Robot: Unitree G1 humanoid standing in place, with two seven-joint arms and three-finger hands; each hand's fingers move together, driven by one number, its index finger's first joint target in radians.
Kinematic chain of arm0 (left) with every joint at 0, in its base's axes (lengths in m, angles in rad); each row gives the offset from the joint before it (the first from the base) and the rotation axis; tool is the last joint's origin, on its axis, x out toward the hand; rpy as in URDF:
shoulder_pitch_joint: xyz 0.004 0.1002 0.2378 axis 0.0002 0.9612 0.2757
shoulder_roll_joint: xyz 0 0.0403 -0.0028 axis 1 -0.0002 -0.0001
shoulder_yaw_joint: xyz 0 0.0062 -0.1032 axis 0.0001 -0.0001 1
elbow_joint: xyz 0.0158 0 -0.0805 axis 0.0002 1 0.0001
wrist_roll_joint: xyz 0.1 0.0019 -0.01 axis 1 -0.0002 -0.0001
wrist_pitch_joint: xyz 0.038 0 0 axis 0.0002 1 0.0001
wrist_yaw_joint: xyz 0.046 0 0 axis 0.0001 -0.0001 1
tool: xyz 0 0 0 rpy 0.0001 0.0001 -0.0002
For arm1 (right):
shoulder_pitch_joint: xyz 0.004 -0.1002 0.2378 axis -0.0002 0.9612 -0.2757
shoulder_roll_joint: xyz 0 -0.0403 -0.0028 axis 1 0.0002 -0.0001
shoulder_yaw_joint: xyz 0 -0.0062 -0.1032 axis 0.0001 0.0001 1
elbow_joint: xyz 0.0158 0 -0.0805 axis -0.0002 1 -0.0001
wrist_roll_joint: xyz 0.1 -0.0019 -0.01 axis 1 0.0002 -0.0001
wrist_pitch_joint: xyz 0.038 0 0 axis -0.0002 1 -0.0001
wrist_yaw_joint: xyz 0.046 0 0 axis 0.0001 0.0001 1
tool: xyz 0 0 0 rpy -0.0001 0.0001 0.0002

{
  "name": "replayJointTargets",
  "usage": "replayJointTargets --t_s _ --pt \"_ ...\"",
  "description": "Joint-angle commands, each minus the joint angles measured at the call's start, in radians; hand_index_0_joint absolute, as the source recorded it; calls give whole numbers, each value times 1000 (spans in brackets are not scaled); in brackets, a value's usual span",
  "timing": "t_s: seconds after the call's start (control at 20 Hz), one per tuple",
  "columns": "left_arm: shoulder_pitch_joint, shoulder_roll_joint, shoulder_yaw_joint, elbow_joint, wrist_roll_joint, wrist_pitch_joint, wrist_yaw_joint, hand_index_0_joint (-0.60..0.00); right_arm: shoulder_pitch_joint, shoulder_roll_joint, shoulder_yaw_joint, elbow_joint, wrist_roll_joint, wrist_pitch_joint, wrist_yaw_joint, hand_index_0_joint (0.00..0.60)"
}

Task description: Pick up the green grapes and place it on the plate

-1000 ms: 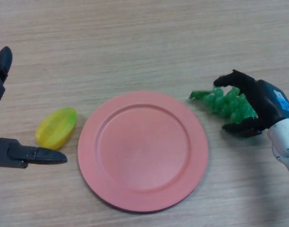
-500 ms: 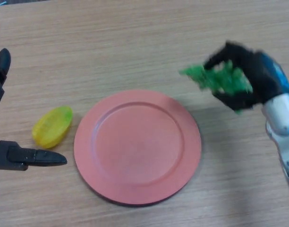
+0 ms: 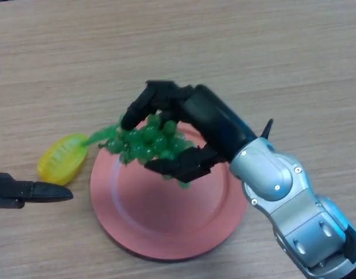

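Note:
A bunch of green grapes (image 3: 148, 142) hangs above the upper left part of the pink plate (image 3: 166, 224). My right hand (image 3: 192, 125) is shut on the bunch, fingers curled over its top and thumb under it. The grapes' stem end points left, past the plate's rim toward the yellow fruit. My left hand (image 3: 27, 191) shows at the left edge, low, with a straight finger pointing right; a second part of it sits higher on that edge.
A yellow star fruit (image 3: 61, 158) lies on the wooden table (image 3: 271, 64) just left of the plate, between it and my left hand. My right forearm crosses the plate's right side from the lower right corner.
My right hand has lifted the grapes from the table right of the plate and carried them left, so they now hang over the plate. The left hand has stayed put.

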Motion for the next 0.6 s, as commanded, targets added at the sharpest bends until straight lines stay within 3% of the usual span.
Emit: replayJointTargets --t_s 0.05,0.1,0.25,0.4,0.6 --pt "-9 36 73 -57 -34 -155 8 0 -75 -2 -50 -93 -84 -37 -70 50" --pt "-3 32 74 -64 -37 -154 3 0 -84 -2 -40 -110 -86 -11 -74 0" --pt "-5 31 63 -72 -36 -142 2 0 -74 -2 -66 -175 -34 60 -65 0" --pt "-20 44 56 -85 -32 -121 -12 0 3 -2 -175 -337 19 135 -34 0" --pt "-6 27 28 -164 -44 -81 -12 0 109 -2 -350 -551 145 195 30 0"
